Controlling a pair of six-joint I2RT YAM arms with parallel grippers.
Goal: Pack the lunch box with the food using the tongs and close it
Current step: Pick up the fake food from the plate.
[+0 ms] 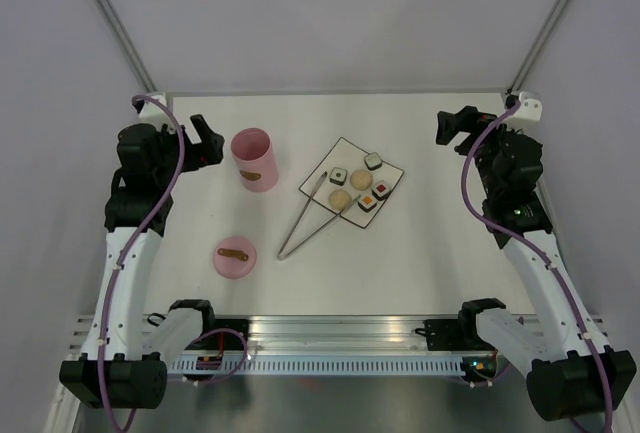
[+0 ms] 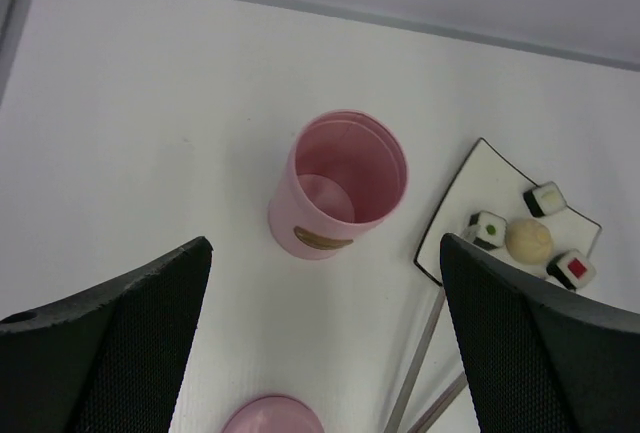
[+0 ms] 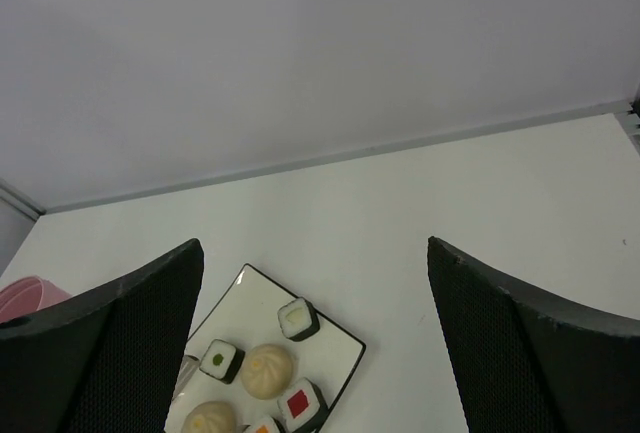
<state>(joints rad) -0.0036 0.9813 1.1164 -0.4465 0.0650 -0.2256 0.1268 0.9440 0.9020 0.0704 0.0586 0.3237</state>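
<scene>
The pink lunch box (image 1: pixel 254 159) stands upright and uncovered at the table's left; the left wrist view looks down into the lunch box (image 2: pixel 340 198), and nothing shows inside. Its pink lid (image 1: pixel 234 257) lies flat nearer the arms. Several sushi rolls (image 1: pixel 373 161) and two beige balls (image 1: pixel 359 182) sit on a white square plate (image 1: pixel 350 156). The silvery tongs (image 1: pixel 305 221) lie on the table, tips on the plate among the food. My left gripper (image 1: pixel 205 140) hovers open just left of the lunch box. My right gripper (image 1: pixel 452 125) is open at the far right, holding nothing.
The table's back edge meets a grey wall. In the right wrist view, the plate (image 3: pixel 250 303) with the rolls (image 3: pixel 298 318) lies low between the open fingers (image 3: pixel 130 343), nearer the left one. The arm bases stand along the near rail.
</scene>
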